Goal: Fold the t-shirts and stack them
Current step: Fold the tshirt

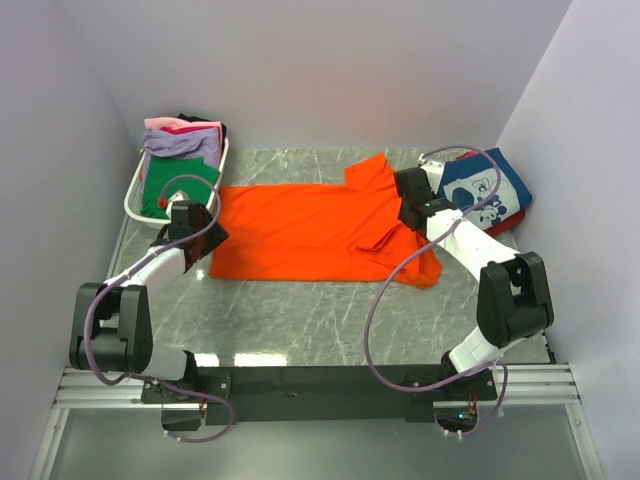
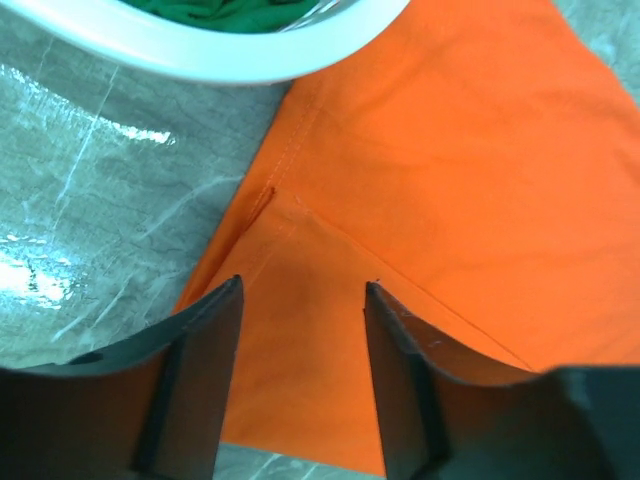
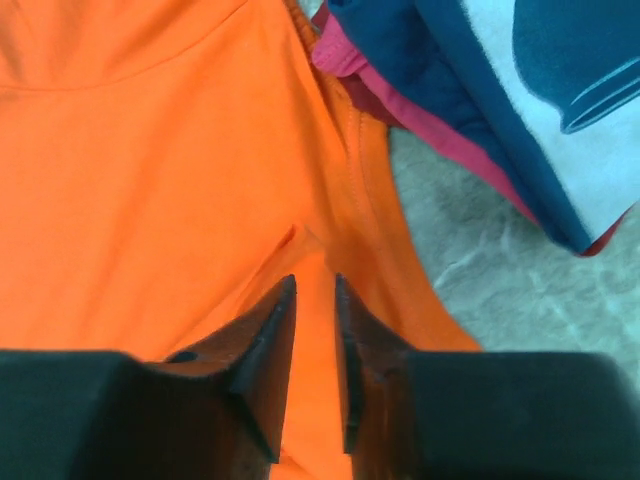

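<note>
The orange t-shirt (image 1: 310,230) lies spread flat across the middle of the table, collar end to the right. My left gripper (image 1: 200,238) is open, its jaws apart just above the shirt's left hem corner (image 2: 300,330). My right gripper (image 1: 412,208) is at the shirt's right end, its jaws nearly closed and holding nothing above the orange cloth (image 3: 312,300). A folded navy t-shirt with white cartoon print (image 1: 487,185) lies on a red one (image 3: 420,110) at the far right, just beyond the right gripper.
A white slatted basket (image 1: 135,195) at the back left holds green (image 1: 180,180), lavender (image 1: 182,145), pink (image 1: 175,125) and black tees; its rim (image 2: 220,60) is close to the left gripper. White walls enclose the grey marble table (image 1: 300,310).
</note>
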